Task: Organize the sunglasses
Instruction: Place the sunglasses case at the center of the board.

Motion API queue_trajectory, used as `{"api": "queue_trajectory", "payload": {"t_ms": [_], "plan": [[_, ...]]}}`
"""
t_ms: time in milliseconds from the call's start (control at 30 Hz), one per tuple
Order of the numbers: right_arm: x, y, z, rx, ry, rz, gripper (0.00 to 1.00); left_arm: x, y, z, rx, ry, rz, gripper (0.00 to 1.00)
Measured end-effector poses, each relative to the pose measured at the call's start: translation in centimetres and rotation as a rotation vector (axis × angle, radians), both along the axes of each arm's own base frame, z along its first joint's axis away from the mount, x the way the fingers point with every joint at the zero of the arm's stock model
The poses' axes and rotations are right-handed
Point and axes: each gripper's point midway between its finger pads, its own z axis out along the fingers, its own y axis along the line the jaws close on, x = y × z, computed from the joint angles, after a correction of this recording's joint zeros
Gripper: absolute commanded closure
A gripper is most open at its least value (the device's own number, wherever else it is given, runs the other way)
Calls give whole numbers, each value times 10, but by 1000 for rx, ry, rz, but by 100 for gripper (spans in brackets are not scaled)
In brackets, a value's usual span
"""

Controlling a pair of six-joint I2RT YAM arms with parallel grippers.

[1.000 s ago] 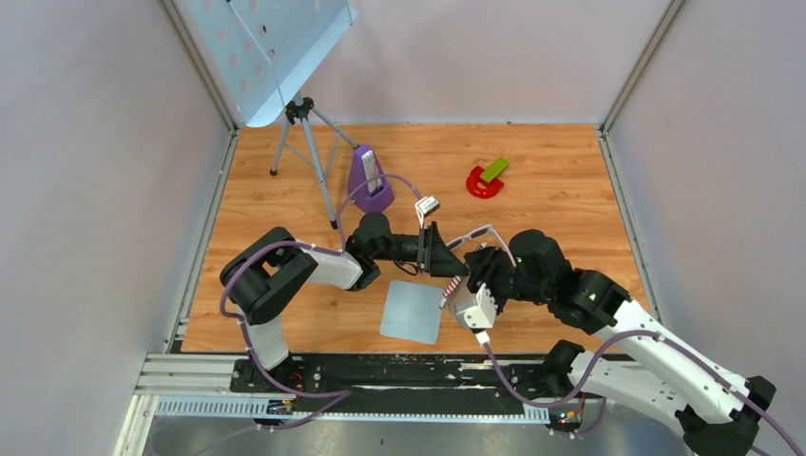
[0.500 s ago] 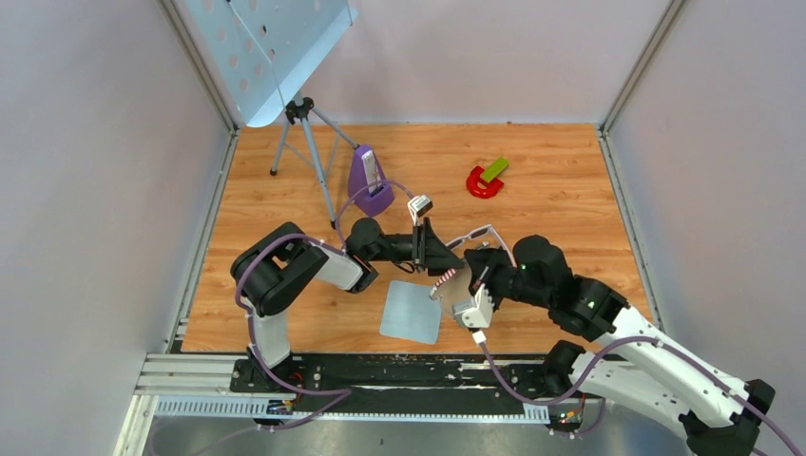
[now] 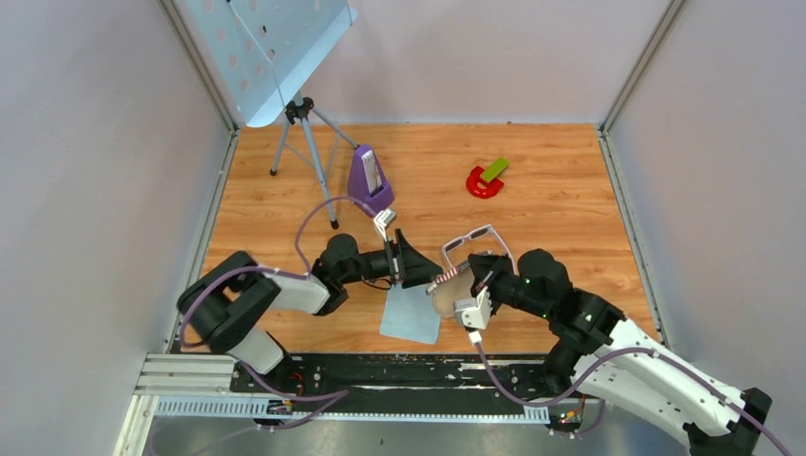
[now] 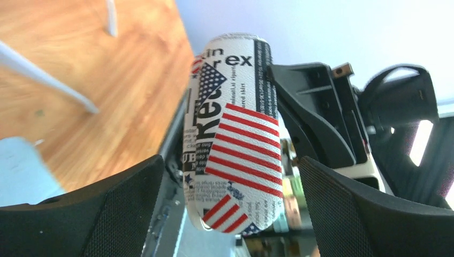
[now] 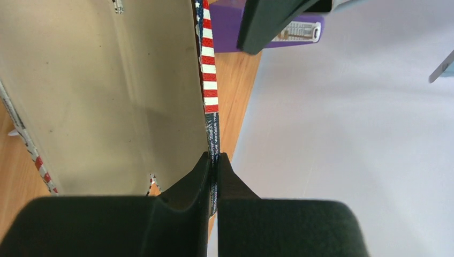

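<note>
The sunglasses (image 3: 471,238), with a thin white frame, lie on the wooden table just beyond my right wrist, held by neither gripper. My right gripper (image 3: 463,284) is shut on the thin rim of the flag-printed case (image 3: 443,289), which is off the table. In the right wrist view the fingertips (image 5: 207,166) pinch that striped rim (image 5: 209,96) beside the beige inside of the case (image 5: 107,91). My left gripper (image 3: 416,263) stands open just left of the case. In the left wrist view the case (image 4: 235,139) hangs between my wide-apart pads (image 4: 115,206) without touching them.
A light blue cloth (image 3: 411,313) lies flat under the case, near the front edge. A purple metronome (image 3: 369,180) and a tripod music stand (image 3: 302,142) stand at the back left. A red and green object (image 3: 487,179) sits at the back right. Grey walls close in both sides.
My left gripper opened, let go of the case and drew back to the left. My right gripper shut on the case's rim and barely moved.
</note>
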Motion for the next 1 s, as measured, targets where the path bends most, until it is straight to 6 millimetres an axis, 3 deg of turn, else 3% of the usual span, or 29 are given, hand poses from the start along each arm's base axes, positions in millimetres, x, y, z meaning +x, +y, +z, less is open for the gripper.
{"api": "queue_trajectory", "payload": {"t_ms": [100, 200, 333, 433, 533, 633, 833, 1000], "plan": [[6, 3, -11, 13, 34, -33, 100, 13, 16, -12, 134, -49, 137, 0], [19, 15, -20, 29, 77, -75, 100, 28, 44, -2, 259, -147, 317, 0], [37, 31, -41, 31, 139, -126, 100, 32, 111, 29, 339, -239, 613, 0], [47, 45, -50, 50, 155, -138, 100, 27, 161, 36, 358, -247, 805, 0], [52, 65, -54, 66, 155, -120, 100, 18, 204, 21, 387, -213, 950, 0], [59, 88, -57, 61, 170, -104, 100, 10, 231, -3, 454, -173, 1022, 0], [100, 132, -49, 70, 176, -172, 100, 4, 258, -45, 613, -61, 1094, 0], [116, 144, -62, 60, 162, -227, 100, -1, 280, -68, 673, 62, 1189, 0]]}}
